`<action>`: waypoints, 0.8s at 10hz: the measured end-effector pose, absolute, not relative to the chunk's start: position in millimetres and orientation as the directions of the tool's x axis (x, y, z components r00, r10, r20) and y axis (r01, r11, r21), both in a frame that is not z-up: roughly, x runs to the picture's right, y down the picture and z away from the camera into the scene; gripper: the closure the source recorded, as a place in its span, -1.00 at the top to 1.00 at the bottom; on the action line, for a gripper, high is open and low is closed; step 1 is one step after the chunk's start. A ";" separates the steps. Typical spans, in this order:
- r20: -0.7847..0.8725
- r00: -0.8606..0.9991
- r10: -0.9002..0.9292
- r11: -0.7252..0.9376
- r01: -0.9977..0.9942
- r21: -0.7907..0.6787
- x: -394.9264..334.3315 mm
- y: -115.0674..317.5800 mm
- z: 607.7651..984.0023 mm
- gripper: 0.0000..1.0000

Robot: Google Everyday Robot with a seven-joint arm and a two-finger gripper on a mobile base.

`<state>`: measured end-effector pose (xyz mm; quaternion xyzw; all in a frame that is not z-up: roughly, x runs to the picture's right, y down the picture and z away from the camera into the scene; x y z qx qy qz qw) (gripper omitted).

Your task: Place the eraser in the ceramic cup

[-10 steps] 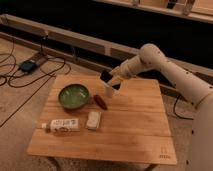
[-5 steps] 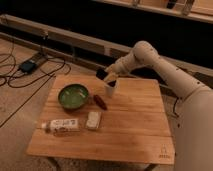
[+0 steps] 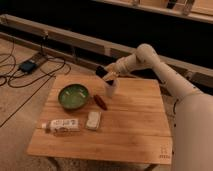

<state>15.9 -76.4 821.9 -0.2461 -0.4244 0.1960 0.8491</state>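
My gripper [image 3: 106, 75] is at the end of the white arm that reaches in from the right, over the back of the wooden table [image 3: 130, 125]. It is shut on the eraser [image 3: 101, 71], a small black block that sticks out to the left of the fingers. The ceramic cup [image 3: 110, 89], small and white, stands upright on the table just below and slightly right of the gripper. The eraser is held with its lower end at the cup's mouth.
A green bowl [image 3: 73, 96] sits left of the cup. A reddish-brown oblong thing [image 3: 100, 102] lies between them. A pale block [image 3: 93, 120] and a lying bottle [image 3: 61, 125] are near the front left. Cables and a dark box [image 3: 27, 65] lie on the floor at left.
The gripper has moved left with the eraser, to the cup's mouth. The objects on the table have not moved.
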 end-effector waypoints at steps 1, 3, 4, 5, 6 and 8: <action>0.635 0.543 0.550 0.801 -0.129 -0.584 27.9 -76.7 822.1 -1.00; 0.645 0.525 0.555 0.801 -0.130 -0.584 30.2 -80.6 823.4 -1.00; 0.653 0.517 0.553 0.803 -0.123 -0.583 28.3 -83.5 824.5 -1.00; 0.660 0.507 0.554 0.804 -0.119 -0.583 29.0 -85.9 825.2 -1.00; 0.665 0.500 0.555 0.804 -0.118 -0.583 29.8 -87.0 825.9 -1.00; 0.686 0.463 0.561 0.802 -0.100 -0.589 29.5 -86.2 830.3 -1.00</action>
